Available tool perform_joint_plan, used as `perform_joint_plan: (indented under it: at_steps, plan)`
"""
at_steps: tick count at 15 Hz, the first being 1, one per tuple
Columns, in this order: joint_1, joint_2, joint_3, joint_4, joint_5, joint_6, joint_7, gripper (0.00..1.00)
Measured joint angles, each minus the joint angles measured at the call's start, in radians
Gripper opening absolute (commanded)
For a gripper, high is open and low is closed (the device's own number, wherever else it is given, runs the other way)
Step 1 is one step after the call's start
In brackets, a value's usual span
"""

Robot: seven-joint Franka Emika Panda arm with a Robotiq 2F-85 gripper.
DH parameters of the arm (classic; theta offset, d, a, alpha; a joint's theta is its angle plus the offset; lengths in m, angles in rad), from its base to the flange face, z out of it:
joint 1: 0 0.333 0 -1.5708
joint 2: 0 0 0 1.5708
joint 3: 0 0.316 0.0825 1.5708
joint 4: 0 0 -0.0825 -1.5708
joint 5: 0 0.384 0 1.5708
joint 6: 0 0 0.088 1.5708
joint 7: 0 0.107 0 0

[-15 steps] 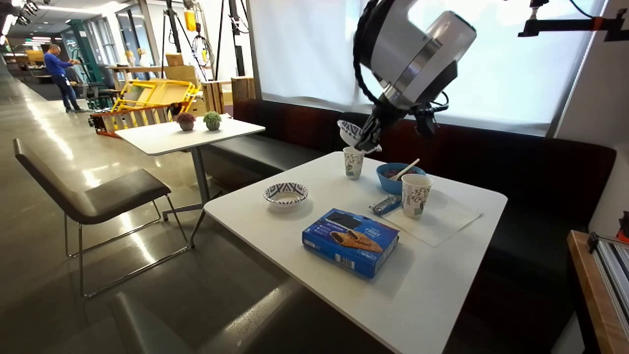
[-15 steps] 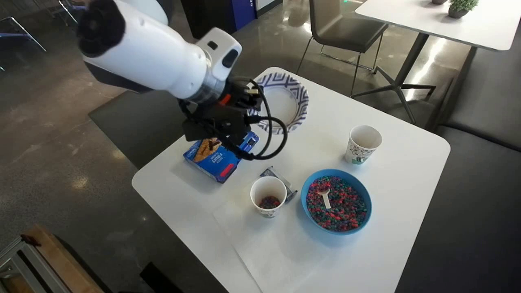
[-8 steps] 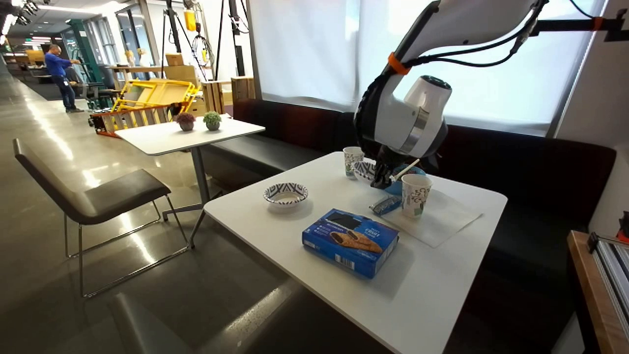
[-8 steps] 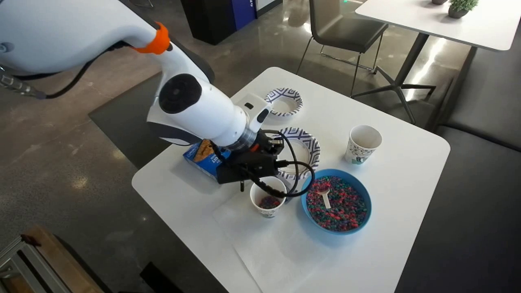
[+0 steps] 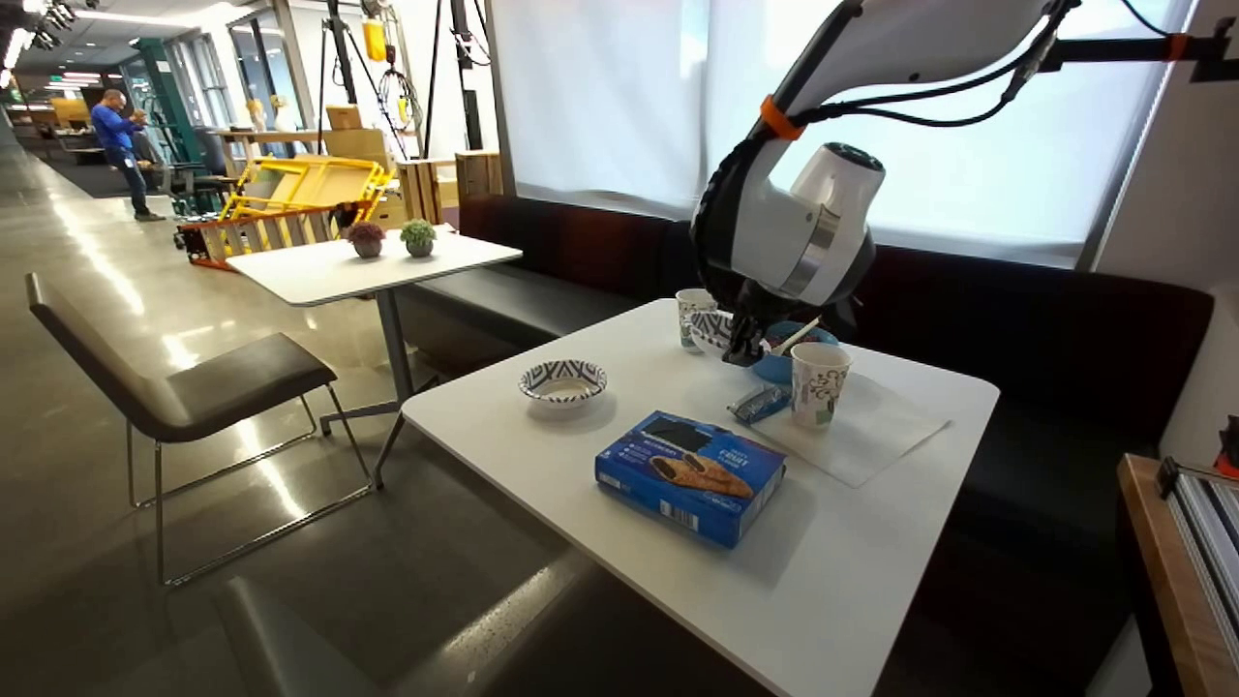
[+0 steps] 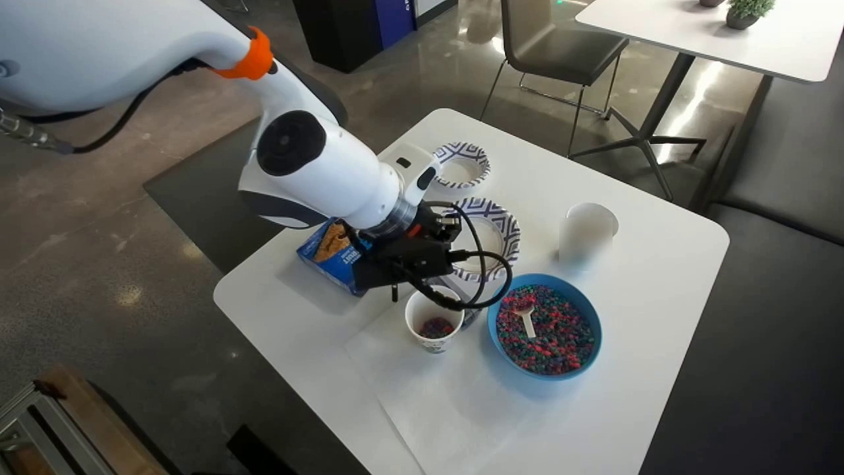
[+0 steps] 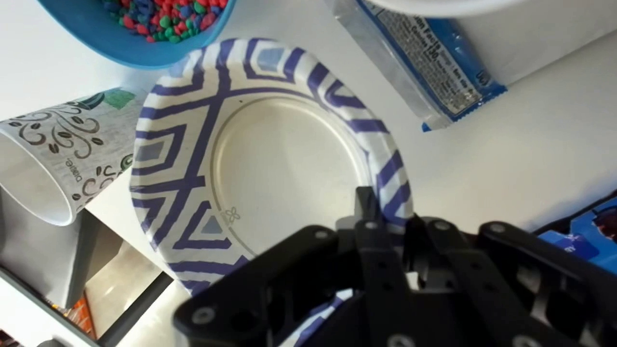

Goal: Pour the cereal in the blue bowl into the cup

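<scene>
Table point(image 6: 659, 284): cup's point(image 6: 423, 311) cereal point(image 6: 437, 328), exterior view only

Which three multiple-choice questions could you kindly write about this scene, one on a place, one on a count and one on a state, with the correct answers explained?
1. Where is the spoon?
A. On the chair
B. Inside the blue bowl
C. On the box

2. How many cups can be seen?
A. Two
B. Four
C. Five

3. What is the gripper doing?
A. Standing wide open
B. Holding the box
C. Gripping the rim of a patterned bowl

Right letters:
1 B: in an exterior view it rests among the coloured bits in that bowl.
2 A: an exterior view shows one nearer and one farther away.
3 C: the wrist view shows the rim between the jaws.
</scene>
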Motion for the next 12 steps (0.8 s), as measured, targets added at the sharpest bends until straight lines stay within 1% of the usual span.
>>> perform_joint_plan:
  at_steps: [2,3,4,9,12]
  plan:
    - [0.018,0.000,-0.012,0.004,-0.007,0.000,-0.007,0.01]
    - [0.028,0.001,-0.022,-0.001,-0.066,0.000,0.018,0.01]
    - [0.047,0.005,-0.040,-0.004,-0.097,-0.001,0.032,0.01]
    - [0.186,0.043,-0.177,0.009,-0.177,-0.052,0.013,0.01]
    - [0.239,0.065,-0.225,0.033,-0.246,-0.093,-0.005,0.01]
